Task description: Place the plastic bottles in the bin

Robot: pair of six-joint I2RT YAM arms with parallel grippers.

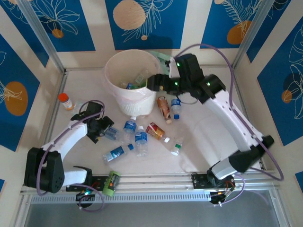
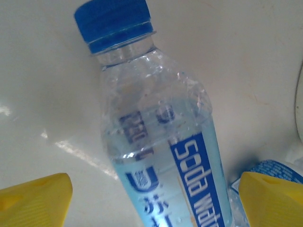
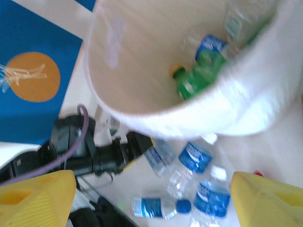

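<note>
A mint-green case (image 1: pixel 163 57) rests on the white table (image 1: pixel 199 142).

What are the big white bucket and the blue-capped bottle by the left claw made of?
Bucket: probably matte cream plastic, smooth inside; its thin translucent bag crinkles over the rim. Bottle: clear glossy plastic, see-through and dimpled, with a ridged blue cap.
</note>
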